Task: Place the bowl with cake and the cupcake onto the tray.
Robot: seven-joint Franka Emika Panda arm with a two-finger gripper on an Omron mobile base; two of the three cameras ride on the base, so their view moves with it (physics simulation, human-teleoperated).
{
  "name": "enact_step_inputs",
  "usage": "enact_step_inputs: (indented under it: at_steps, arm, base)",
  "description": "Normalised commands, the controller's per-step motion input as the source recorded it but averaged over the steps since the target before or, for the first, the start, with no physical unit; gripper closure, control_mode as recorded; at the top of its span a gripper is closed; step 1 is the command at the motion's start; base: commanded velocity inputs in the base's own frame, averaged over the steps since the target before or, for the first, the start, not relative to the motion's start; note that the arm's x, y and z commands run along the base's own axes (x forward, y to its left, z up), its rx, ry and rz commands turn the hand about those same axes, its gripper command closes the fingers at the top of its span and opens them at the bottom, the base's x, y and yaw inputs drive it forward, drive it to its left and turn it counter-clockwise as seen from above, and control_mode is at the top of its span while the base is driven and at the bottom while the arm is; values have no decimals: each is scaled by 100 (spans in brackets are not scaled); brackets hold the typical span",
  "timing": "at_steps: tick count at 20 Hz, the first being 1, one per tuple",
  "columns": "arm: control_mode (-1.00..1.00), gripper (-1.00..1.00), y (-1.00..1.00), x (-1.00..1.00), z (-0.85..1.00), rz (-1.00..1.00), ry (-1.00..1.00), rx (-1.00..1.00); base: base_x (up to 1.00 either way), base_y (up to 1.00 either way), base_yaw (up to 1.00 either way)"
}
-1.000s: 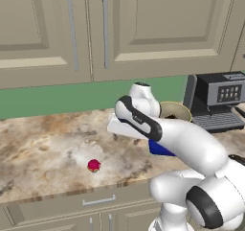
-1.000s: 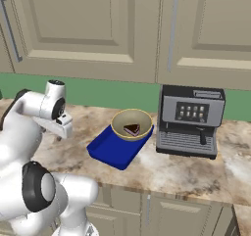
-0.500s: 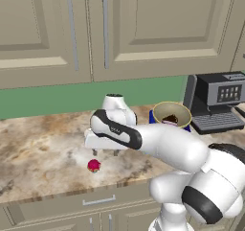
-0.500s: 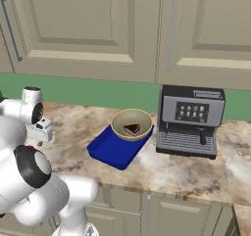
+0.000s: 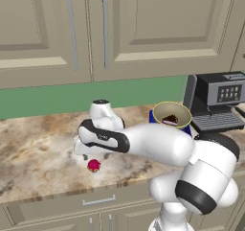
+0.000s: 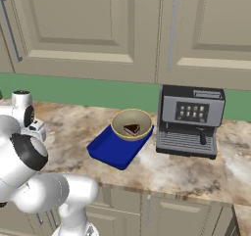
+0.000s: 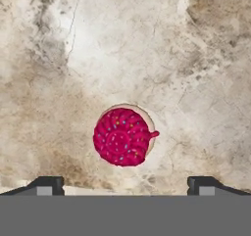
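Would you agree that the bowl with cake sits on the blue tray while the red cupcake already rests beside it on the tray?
Not quite: the cupcake rests on the marble counter, as the hand view shows. The bowl with cake does sit on the tray.

You face beige cabinet doors (image 5: 119, 28) over a green backsplash (image 5: 57, 98); the marbled tabletop (image 5: 33, 153) carries a coffee machine (image 6: 190, 120).

Even, bright rendered light; soft shadows, slight blur.
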Motion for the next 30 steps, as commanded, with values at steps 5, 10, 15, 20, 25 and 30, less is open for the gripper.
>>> enact_step_inputs:
  at_steps: [5, 10, 15, 20, 25, 30]
  arm:
    - [-100, -100, 13, 4, -30, 3, 0, -6]
    - [-100, -100, -10, 0, -8, 1, 3, -1]
    - [-100, -100, -9, -9, -13, 0, 0, 0]
    - [-100, -100, 0, -9, -25, 0, 0, -2]
    - [-100, -100, -3, 5, -21, 1, -2, -2]
    - [-100, -100, -2, 5, -13, 1, -3, 0]
  base:
    - [0, 0, 0]
    - [0, 0, 0]
    - [0, 0, 0]
    - [0, 0, 0]
    - [0, 0, 0]
    - [0, 0, 0]
